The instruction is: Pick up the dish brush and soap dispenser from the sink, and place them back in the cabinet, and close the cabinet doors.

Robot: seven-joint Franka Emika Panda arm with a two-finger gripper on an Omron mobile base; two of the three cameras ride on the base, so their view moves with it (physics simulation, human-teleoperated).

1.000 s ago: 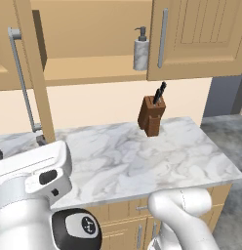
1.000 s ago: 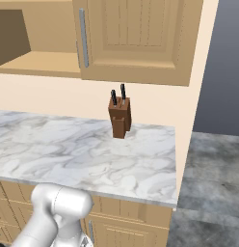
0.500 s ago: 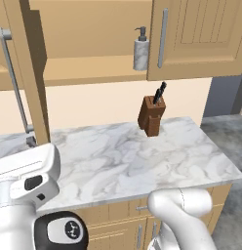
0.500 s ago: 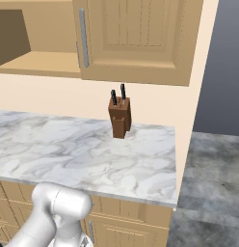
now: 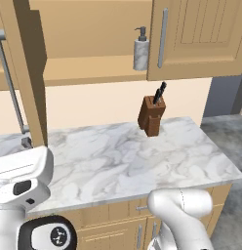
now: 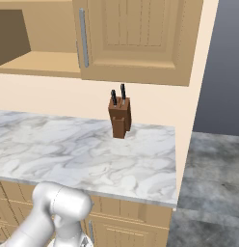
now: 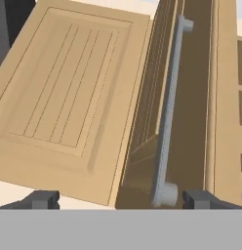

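On cabinet shelf (image 5: pixel 89 73), upright marbled soap dispenser (image 5: pixel 140 52)

Evenly lit rendered kitchen, bright and soft, with no glare or hot spots anywhere. In the left base view the open cabinet (image 5: pixel 89 44) is darker along its left inner wall, upper left of the frame, and the soap dispenser (image 5: pixel 141 51) casts almost no shadow on its shelf. The knife block (image 5: pixel 152 115), centre right, drops only a faint shade onto the marble counter (image 5: pixel 123 161). In the right base view the upper left corner falls into deep brown shadow. The hand view is slightly soft; the door handle (image 7: pixel 167 112) looks blurred, its panel (image 7: pixel 69 97) flatly lit.
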